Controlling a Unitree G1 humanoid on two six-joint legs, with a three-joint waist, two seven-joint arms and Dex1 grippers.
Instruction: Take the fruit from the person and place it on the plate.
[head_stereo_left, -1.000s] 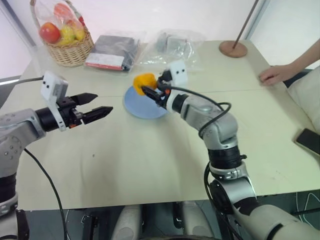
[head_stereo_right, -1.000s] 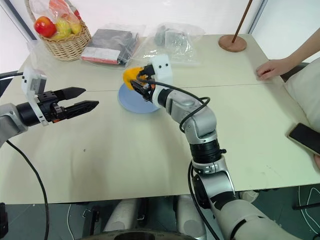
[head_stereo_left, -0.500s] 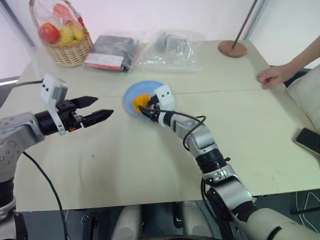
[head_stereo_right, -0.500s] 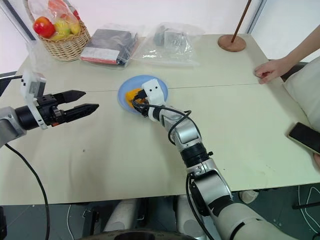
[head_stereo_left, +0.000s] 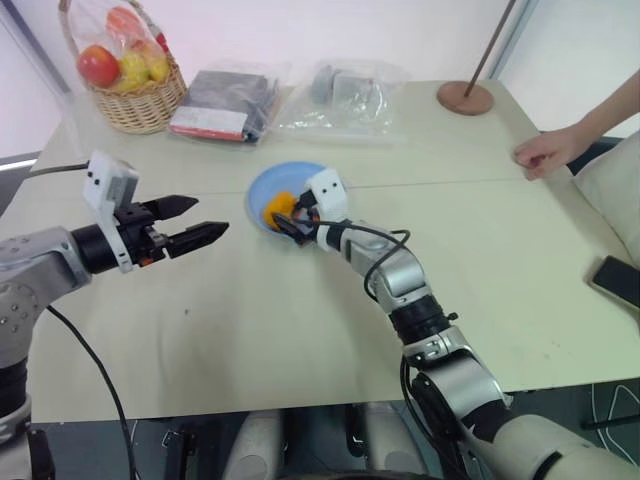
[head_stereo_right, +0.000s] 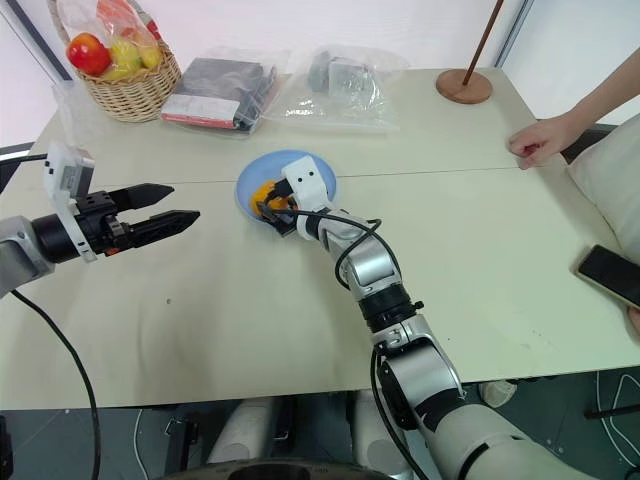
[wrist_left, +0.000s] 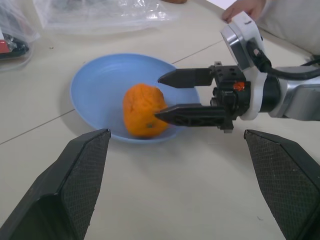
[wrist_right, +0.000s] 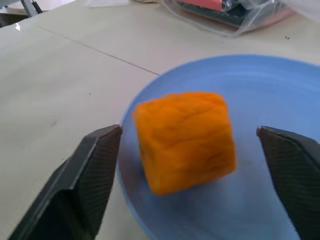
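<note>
While the orange-yellow fruit (wrist_left: 145, 110) sits on the light-blue plate (wrist_left: 95, 82) at the upper middle of the left eye view, the right gripper (wrist_right: 192, 150) stands level at the plate's near edge with its two black fingers spread apart, one on each side of the fruit and clear of it in the right wrist view. Its skin looks slightly wrinkled and its shape is blocky. At the left of the left eye view, well apart from the plate, the left gripper (head_stereo_left: 200, 222) hangs above the beige table (head_stereo_left: 300, 340), its fingers parted and nothing between them, pointing toward the plate. At the right edge of that view, the person's hand (head_stereo_left: 543, 150) rests on the tabletop. Along the top of the frame stand a wicker basket (head_stereo_left: 140, 100) with a red fruit and small yellow wrapped ones, two clear plastic bags (head_stereo_left: 345, 95) with dark contents, and a round wooden disc with a pole (head_stereo_left: 466, 97). A dark phone (head_stereo_left: 618, 280) lies at the right edge.
</note>
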